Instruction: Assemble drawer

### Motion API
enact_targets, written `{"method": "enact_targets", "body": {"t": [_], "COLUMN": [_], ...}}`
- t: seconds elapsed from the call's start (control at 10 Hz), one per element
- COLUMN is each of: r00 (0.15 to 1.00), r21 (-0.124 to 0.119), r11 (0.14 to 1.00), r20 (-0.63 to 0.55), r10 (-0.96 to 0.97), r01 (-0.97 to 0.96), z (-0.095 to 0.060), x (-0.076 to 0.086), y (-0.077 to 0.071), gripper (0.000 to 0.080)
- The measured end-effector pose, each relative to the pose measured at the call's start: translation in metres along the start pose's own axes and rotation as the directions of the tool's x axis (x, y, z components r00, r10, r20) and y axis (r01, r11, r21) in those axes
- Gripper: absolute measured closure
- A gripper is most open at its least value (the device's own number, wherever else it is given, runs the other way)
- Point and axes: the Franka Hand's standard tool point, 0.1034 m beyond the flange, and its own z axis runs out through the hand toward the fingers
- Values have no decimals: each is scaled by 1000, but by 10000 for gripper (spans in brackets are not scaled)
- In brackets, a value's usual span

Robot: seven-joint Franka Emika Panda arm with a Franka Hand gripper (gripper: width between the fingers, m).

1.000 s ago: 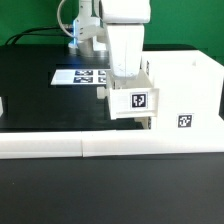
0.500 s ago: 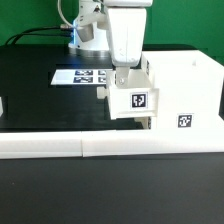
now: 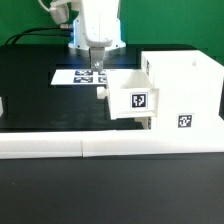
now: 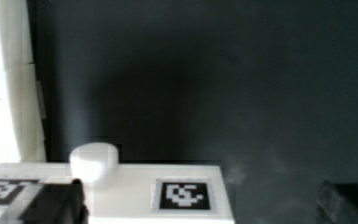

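Across the black surface [image 3: 40,105], open room is seen on the exterior view's left, bounded at the near edge by the long low white border wall [image 3: 60,145]. On the exterior view's right, the tall housing [image 3: 185,90] of the drawer is set close behind that wall, a square tag showing on its front face. One tray [image 3: 132,98] is seen projecting from the housing's side toward the exterior view's left, partly pushed in, its tagged face turned to the camera and its open top clear of the arm. Behind it, the marker board [image 3: 78,75] is laid flat on the surface. A small white cylindrical part [image 4: 94,160] is seen in the wrist view just beside a tagged white panel [image 4: 185,192]. Above the marker board, the end effector [image 3: 96,72] is held clear of the tray with nothing in its grasp; its fingers are spread open.
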Motion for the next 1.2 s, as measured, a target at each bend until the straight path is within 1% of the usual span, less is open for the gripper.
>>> {"method": "enact_targets", "body": {"t": [0.2, 0.3, 0.4, 0.5, 0.6, 0.7, 0.8, 0.9, 1.2], "r00": [1000, 996, 993, 991, 985, 981, 980, 980, 980], "r21": [1, -9, 1, 9, 22, 31, 38, 44, 55], "r11": [1000, 997, 997, 997, 997, 998, 998, 998, 999], "r20": [-2, -47, -91, -113, -161, -187, -195, -193, -200], "r10": [-8, -76, -73, -69, -66, -52, -47, -44, 11], "r01": [8, 76, 73, 71, 70, 59, 55, 54, 0], "z": [2, 13, 21, 27, 34, 39, 42, 43, 40], "x": [-1, -13, -24, -29, -32, -32, -25, -14, 11], "y": [0, 0, -2, -1, -5, -7, -8, -8, -2], "gripper": [150, 150, 150, 150, 150, 150, 150, 150, 150]}}
